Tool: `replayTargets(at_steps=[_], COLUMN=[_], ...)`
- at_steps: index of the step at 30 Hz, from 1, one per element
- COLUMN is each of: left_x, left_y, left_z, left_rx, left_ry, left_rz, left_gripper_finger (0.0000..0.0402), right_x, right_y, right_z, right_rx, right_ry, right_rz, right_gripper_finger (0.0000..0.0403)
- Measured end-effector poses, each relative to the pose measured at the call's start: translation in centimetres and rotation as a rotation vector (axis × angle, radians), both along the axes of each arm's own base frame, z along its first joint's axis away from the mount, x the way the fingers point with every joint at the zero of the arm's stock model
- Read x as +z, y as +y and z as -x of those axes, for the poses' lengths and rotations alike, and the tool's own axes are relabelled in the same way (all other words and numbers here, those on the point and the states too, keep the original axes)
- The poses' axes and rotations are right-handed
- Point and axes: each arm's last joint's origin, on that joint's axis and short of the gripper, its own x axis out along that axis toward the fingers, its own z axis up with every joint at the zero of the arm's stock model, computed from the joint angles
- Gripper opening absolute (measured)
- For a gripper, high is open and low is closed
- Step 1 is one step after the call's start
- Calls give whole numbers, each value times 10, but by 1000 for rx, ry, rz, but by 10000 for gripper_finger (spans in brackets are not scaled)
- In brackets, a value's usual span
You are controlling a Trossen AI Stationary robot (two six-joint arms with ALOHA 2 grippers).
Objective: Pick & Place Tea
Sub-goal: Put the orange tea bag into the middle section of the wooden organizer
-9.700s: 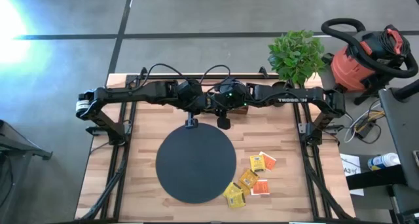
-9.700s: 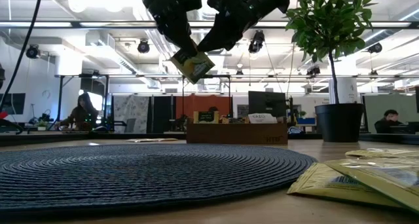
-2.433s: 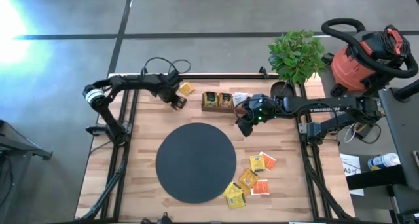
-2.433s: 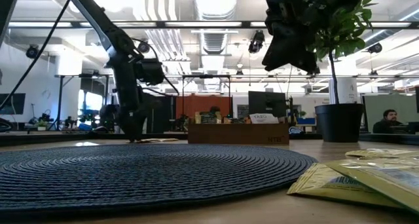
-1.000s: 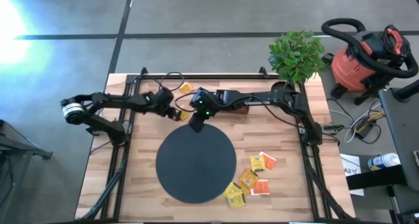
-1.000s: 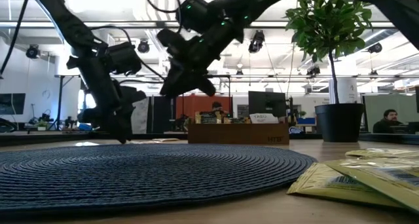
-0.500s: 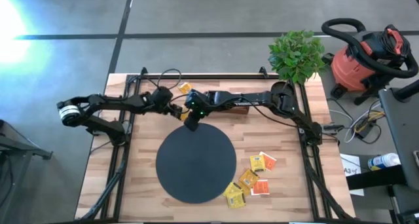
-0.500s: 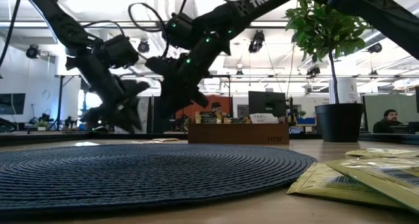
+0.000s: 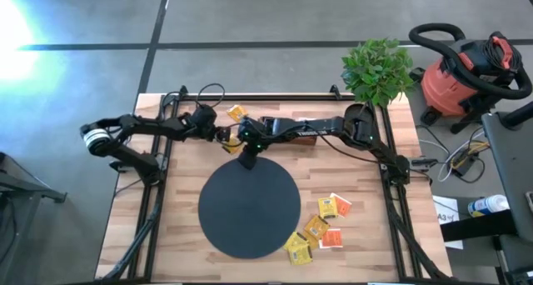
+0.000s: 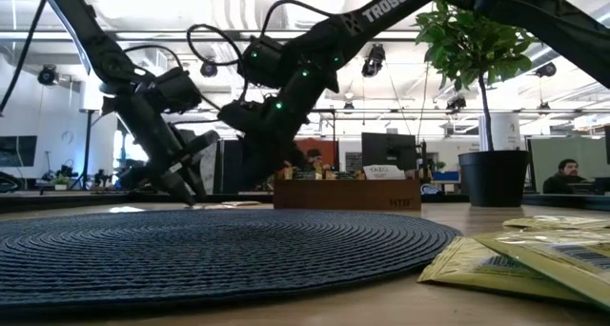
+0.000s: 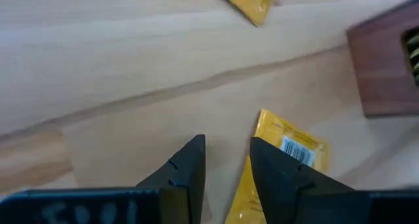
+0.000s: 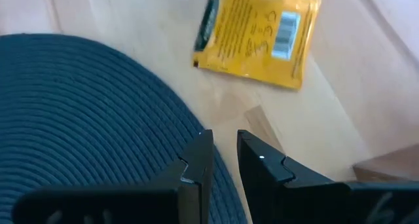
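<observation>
- Sachets of tea lay in three places on the wooden table (image 9: 179,202): a loose cluster (image 9: 321,227) of yellow and orange-red ones near the right front, just beside the black round mat (image 9: 249,207); one yellow sachet (image 9: 237,113) alone near the far edge; and another yellow sachet (image 9: 226,137) flat on the wood between the two grippers.
- Left gripper (image 9: 218,136) reached in from the left, low over the table just behind the mat. Its wrist view showed the two dark fingers (image 11: 186,165) a narrow gap apart with nothing between them, and a yellow sachet with a barcode (image 11: 288,145) lying just beside one finger.
- Right gripper (image 9: 247,157) stretched far across from the right, its tip at the far rim of the mat. Its fingers (image 12: 196,165) stood nearly together, holding nothing, over the mat's edge and bare wood, with the yellow sachet a little beyond them.
- To the right of both grippers' fingers sat a brown wooden tray (image 10: 345,193) with sachets standing in it.
- A potted plant (image 9: 376,70) stood at the far right corner.
</observation>
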Motion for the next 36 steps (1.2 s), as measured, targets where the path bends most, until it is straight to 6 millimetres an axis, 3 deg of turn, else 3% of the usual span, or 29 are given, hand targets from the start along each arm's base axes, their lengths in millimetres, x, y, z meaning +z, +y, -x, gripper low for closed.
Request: replayTargets(at_steps=[17, 23, 36], left_x=[-6, -5, -3], left_y=[-6, -7, -2], left_z=[-6, -7, -8], left_rx=[-123, -136, -39], left_ry=[-113, -163, -147], left_rz=[199, 255, 161], left_gripper_finger=[115, 115, 115], right_x=[-2, -17, -20], right_y=[-1, 1, -3], right_z=[-4, 3, 4], right_rx=[45, 53, 53], right_ry=[-61, -14, -14], right_rz=[38, 34, 79], right_gripper_finger=[68, 68, 68])
